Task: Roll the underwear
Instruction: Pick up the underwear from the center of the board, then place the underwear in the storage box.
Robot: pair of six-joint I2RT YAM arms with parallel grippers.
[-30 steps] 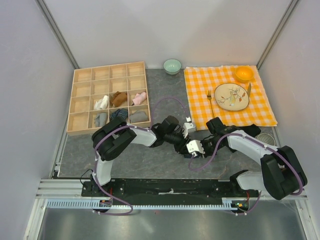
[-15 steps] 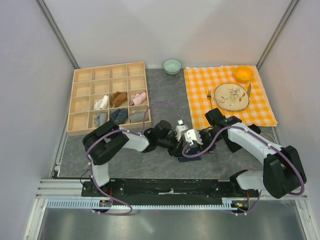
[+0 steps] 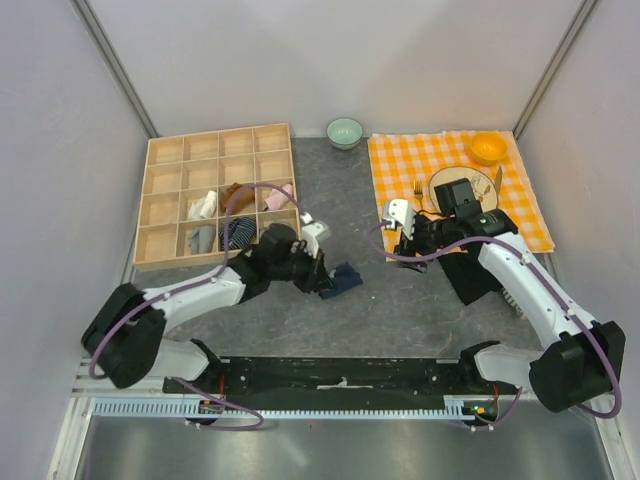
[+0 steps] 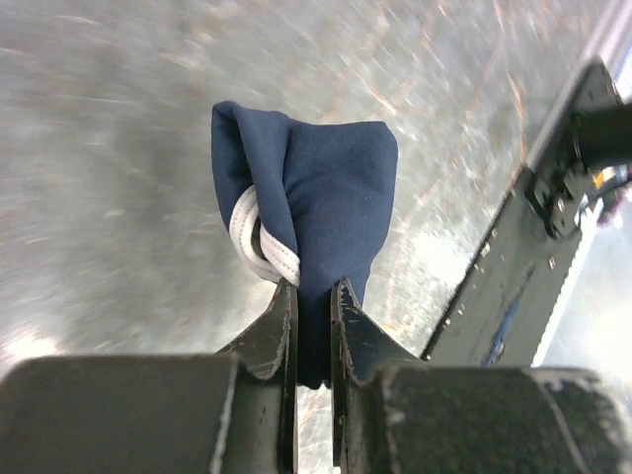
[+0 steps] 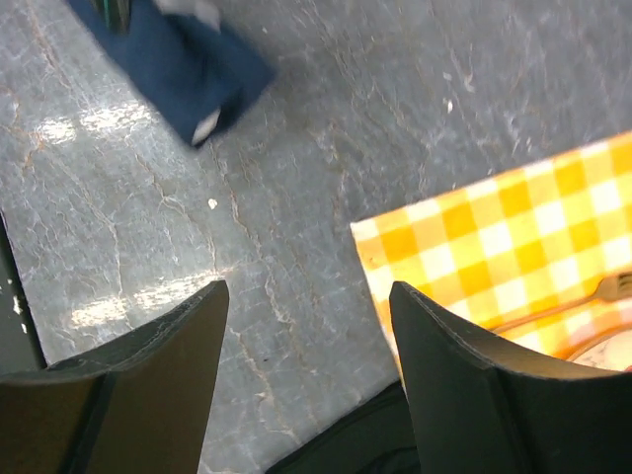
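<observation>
Navy cloth with white trim, the underwear (image 4: 316,188), is now a tight bundle, and the fingers of the left gripper (image 4: 314,296) are clamped on its lower end. A second ago both grippers were working together at mid-table. Since then the right gripper (image 5: 308,296) has let go and drawn back to the edge of the checked cloth (image 3: 400,165), its fingers spread wide around nothing. Meanwhile the left arm has carried the bundle toward the wooden tray (image 3: 146,200).

I read that as the rolling done, or nearly, with 1 arm left to finish. The bundle sits over bare grey table (image 3: 330,190), just right of the tray's near corner. It is lifted clear of the surface.

Room is good: there is open table around the left arm, and the right is well apart. The tray's rim is the edge to clear. Its near compartments already hold rolled garments (image 3: 238,230) — the free ones lie farther back.
</observation>
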